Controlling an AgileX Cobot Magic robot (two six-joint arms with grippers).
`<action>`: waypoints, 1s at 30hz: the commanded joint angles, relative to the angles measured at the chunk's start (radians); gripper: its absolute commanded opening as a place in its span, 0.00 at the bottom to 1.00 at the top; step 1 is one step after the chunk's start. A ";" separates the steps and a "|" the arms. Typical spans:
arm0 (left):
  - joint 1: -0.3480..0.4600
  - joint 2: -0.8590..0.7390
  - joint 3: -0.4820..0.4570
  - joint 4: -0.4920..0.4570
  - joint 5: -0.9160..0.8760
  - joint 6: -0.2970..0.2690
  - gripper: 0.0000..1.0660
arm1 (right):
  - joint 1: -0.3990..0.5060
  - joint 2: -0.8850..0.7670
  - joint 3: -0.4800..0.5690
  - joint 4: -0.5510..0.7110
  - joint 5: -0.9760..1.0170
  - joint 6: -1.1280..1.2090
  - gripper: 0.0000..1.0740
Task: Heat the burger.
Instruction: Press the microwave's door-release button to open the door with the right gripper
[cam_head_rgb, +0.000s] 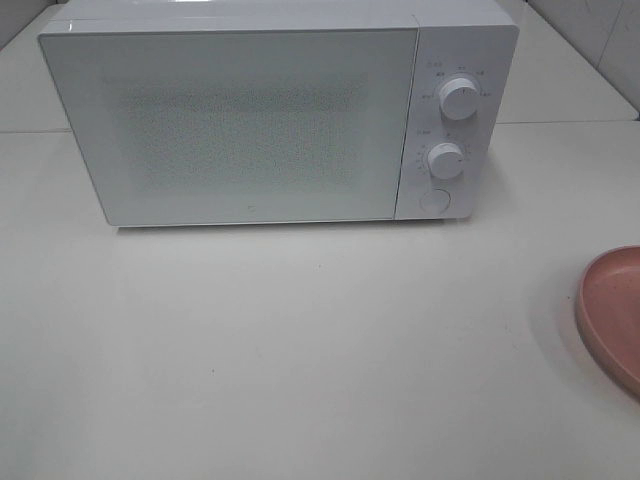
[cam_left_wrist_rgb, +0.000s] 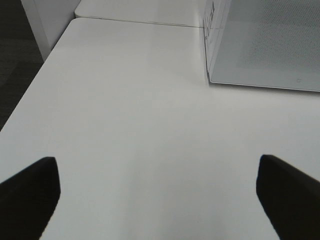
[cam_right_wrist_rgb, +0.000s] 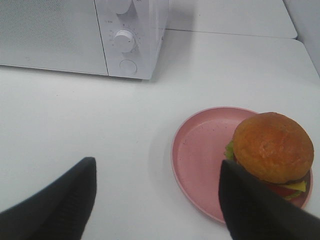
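Note:
The burger (cam_right_wrist_rgb: 273, 148), brown bun with lettuce, tomato and cheese, sits on a pink plate (cam_right_wrist_rgb: 200, 155). In the exterior high view only the plate's edge (cam_head_rgb: 610, 310) shows at the right border and the burger is out of frame. A white microwave (cam_head_rgb: 270, 110) stands at the back with its door shut. My right gripper (cam_right_wrist_rgb: 157, 197) is open and empty over the table just beside the plate, one finger (cam_right_wrist_rgb: 255, 207) in front of the burger. My left gripper (cam_left_wrist_rgb: 157, 192) is open wide over bare table, left of the microwave (cam_left_wrist_rgb: 265, 45). Neither arm shows in the exterior high view.
The microwave has two white knobs (cam_head_rgb: 459, 98) (cam_head_rgb: 445, 160) and a round button (cam_head_rgb: 433, 201) on its right panel. The white table (cam_head_rgb: 300, 350) runs to an edge at the left, with dark floor (cam_left_wrist_rgb: 15, 60) beyond it.

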 joint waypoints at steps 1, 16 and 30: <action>-0.007 -0.019 -0.001 -0.007 -0.009 0.000 0.94 | 0.001 -0.025 0.000 -0.003 -0.009 0.006 0.67; -0.007 -0.019 -0.001 -0.007 -0.009 0.000 0.94 | 0.001 -0.025 -0.007 -0.003 -0.017 -0.011 0.70; -0.007 -0.019 -0.001 -0.007 -0.009 0.000 0.94 | 0.001 0.311 -0.030 -0.056 -0.663 -0.091 0.54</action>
